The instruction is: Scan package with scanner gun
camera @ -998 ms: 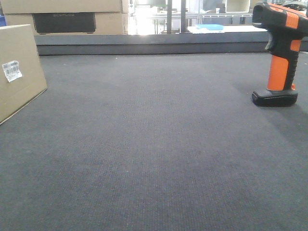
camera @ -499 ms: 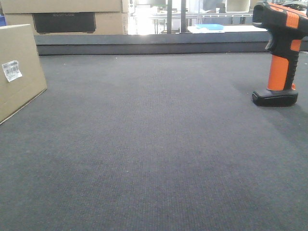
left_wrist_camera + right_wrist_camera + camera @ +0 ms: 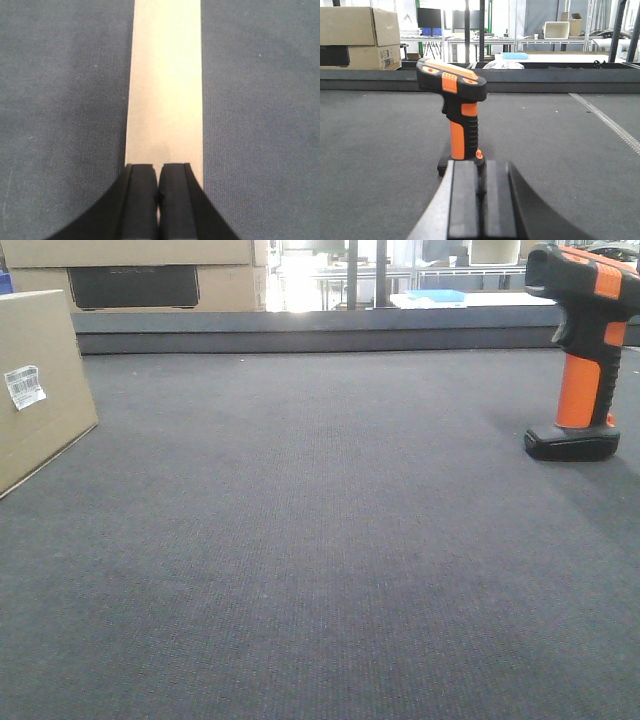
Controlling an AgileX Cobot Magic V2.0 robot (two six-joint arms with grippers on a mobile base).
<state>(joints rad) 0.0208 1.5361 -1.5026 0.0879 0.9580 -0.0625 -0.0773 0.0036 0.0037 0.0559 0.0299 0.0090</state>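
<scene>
The package (image 3: 40, 390), a plain brown cardboard box, stands on edge at the far left of the dark mat, its white barcode label (image 3: 25, 387) facing the camera. In the left wrist view its narrow top edge (image 3: 165, 90) runs straight ahead, and my left gripper (image 3: 158, 167) hovers over its near end, shut with nothing between the fingers. The scanner gun (image 3: 585, 370) stands upright on its black foot at the far right. My right gripper (image 3: 481, 162) is shut just in front of the scanner gun (image 3: 462, 120), level with its foot and apart from it.
Bigger cardboard boxes with a dark printed panel (image 3: 135, 280) sit beyond the mat at the back left. A raised dark ledge (image 3: 320, 335) borders the mat's far side. A light seam strip (image 3: 607, 120) crosses the mat to the right of the scanner.
</scene>
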